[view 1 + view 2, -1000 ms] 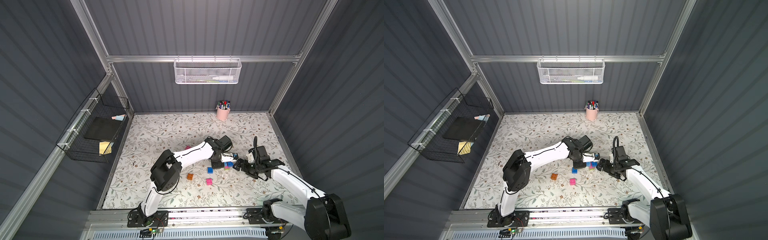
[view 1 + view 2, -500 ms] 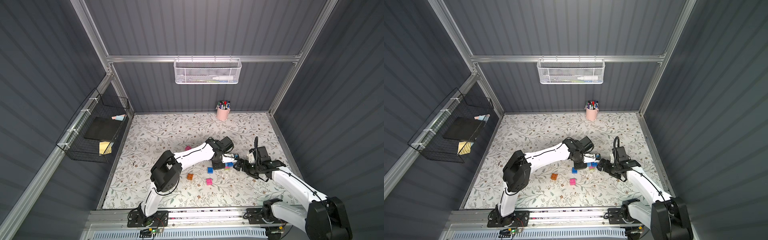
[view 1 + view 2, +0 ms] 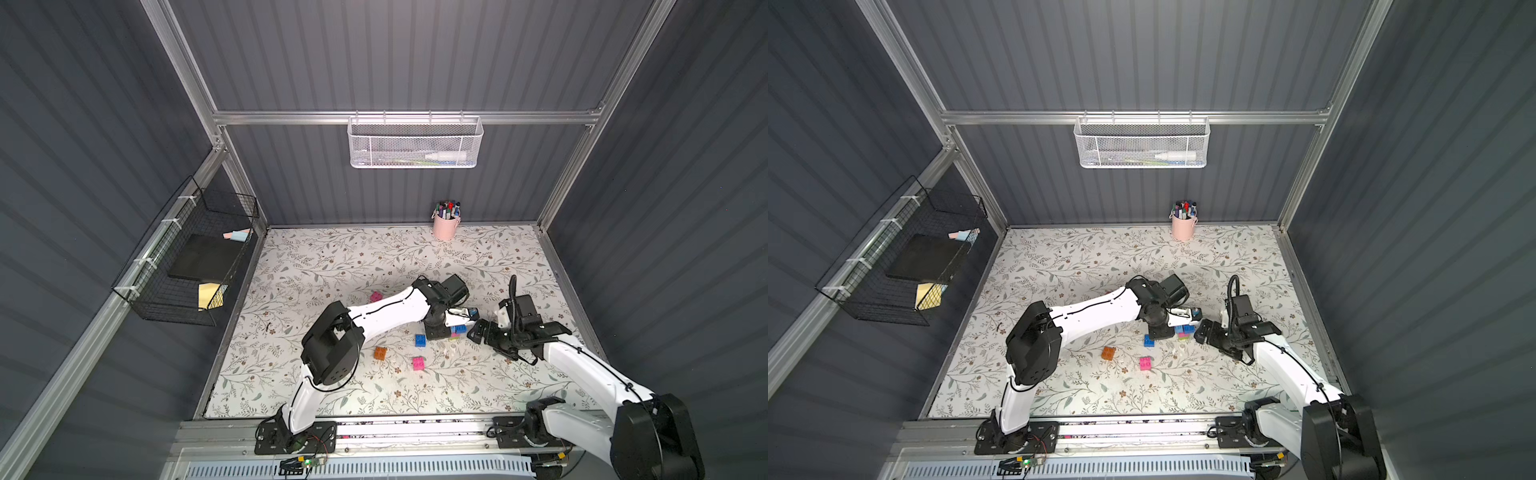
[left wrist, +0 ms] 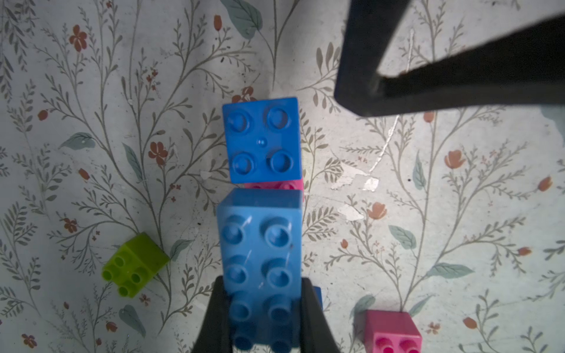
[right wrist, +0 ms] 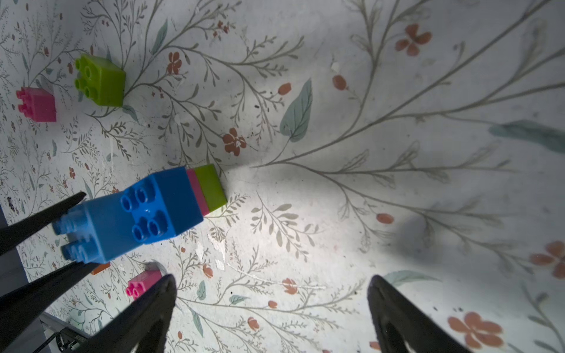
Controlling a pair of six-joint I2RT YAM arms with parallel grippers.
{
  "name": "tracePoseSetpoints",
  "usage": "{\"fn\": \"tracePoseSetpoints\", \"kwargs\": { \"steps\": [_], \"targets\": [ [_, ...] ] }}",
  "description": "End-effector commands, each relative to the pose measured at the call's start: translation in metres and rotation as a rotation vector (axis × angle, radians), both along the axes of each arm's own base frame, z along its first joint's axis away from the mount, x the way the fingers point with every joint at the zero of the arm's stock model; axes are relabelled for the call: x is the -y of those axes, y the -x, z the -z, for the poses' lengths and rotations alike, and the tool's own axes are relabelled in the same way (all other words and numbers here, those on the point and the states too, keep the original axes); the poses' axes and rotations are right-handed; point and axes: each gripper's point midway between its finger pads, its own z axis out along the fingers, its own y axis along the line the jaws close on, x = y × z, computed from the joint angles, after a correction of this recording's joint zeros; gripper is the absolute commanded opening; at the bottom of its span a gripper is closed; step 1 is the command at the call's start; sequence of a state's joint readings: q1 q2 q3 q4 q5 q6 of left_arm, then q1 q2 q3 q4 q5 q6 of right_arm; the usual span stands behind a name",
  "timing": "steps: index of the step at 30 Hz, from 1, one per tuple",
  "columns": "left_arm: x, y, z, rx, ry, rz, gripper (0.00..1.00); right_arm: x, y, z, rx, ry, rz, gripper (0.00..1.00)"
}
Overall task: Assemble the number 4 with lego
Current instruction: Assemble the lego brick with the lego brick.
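The number 4 shows as a joined stack (image 5: 195, 192): a blue square brick (image 4: 263, 140) on a pink one, on a lime green one (image 5: 211, 186). My left gripper (image 4: 263, 293) is shut on a long blue lego brick (image 4: 260, 244), studs up, with its far end against the stack's blue top. In both top views this cluster (image 3: 456, 330) (image 3: 1183, 329) lies mid-table between the arms. My right gripper (image 5: 270, 284) (image 3: 478, 331) hovers open just right of it with nothing between its fingers (image 4: 458, 82).
Loose lego lies on the floral mat: blue (image 3: 420, 340), orange (image 3: 380, 353), pink (image 3: 418, 363), another pink (image 3: 376, 296) behind the left arm, and a lime green one (image 4: 134, 264), studs up. A pink pen cup (image 3: 446, 226) stands at the back wall.
The right arm has shifted very slightly. The left gripper keeps its hold on the long blue brick in the same place.
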State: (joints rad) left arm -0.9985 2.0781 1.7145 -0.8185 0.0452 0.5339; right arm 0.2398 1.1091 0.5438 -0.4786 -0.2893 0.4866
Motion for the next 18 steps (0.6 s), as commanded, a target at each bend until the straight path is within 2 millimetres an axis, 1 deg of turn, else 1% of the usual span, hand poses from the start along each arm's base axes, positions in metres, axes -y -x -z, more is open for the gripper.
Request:
{"fn": "tracePoseSetpoints", "kwargs": {
  "steps": [1,9,18],
  "targets": [
    [0.001,0.001,-0.010,0.012,0.004,-0.004,0.00,0.003,0.003,0.003,-0.005,0.004,0.015,0.97],
    [0.002,-0.002,-0.002,0.013,-0.023,-0.011,0.00,0.004,0.004,0.004,-0.009,0.001,0.018,0.98],
    [0.000,0.000,0.005,-0.003,-0.056,-0.023,0.00,0.004,0.005,0.005,-0.009,-0.001,0.020,0.98]
  ]
}}
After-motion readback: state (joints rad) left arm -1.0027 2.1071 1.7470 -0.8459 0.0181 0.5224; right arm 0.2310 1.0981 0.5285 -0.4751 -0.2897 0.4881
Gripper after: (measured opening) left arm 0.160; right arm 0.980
